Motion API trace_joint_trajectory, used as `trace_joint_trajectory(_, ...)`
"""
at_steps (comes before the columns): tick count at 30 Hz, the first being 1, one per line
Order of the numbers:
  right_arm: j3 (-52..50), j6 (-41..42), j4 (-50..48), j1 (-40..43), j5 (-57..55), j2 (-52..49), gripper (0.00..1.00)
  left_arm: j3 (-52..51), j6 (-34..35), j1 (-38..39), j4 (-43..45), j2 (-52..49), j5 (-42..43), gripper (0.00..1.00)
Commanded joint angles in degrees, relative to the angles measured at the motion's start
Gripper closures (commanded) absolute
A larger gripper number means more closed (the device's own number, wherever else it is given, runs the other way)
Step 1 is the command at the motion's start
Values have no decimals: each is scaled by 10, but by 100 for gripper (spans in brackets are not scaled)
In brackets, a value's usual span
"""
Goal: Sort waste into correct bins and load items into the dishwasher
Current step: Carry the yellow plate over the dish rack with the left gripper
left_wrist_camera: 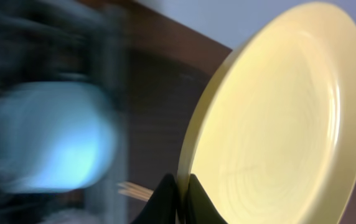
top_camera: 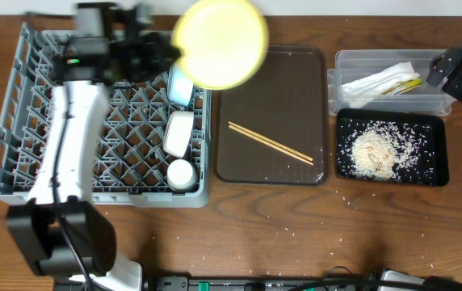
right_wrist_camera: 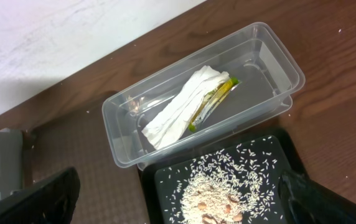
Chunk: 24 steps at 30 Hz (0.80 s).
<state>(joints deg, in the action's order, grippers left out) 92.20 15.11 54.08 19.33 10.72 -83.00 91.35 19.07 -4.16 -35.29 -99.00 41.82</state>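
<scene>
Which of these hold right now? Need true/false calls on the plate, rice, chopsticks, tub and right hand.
1. The left hand grips the yellow plate by its rim. True.
2. The rice lies in the black tray. True.
3. The chopsticks lie in the black tray too. False: they lie on the brown tray.
4. The clear tub is empty. False: a napkin and a wrapper lie in it.
5. The right hand is shut on something. False: it is open, with nothing between its fingers.
</scene>
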Motion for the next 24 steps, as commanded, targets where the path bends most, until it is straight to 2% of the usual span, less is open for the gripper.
trace_joint_trajectory(1, 7, 7, 0, 2, 2, 1, 1, 2, -70, -54, -34, 26, -92, 93)
trace_joint_trajectory(8, 7, 7, 0, 2, 2, 1, 1, -1, -180, -100, -81, 35, -264, 93)
trace_joint_trajectory(14, 7, 7, 0, 2, 2, 1, 1, -10, -212, -102, -72, 35, -367, 93)
trace_joint_trajectory(17, 7, 7, 0, 2, 2, 1, 1, -14, -212, -108, -58, 35, -396, 93)
trace_joint_trajectory(24, 7, 7, 0, 2, 2, 1, 1, -33, -251, -116, -17, 35, -400, 93)
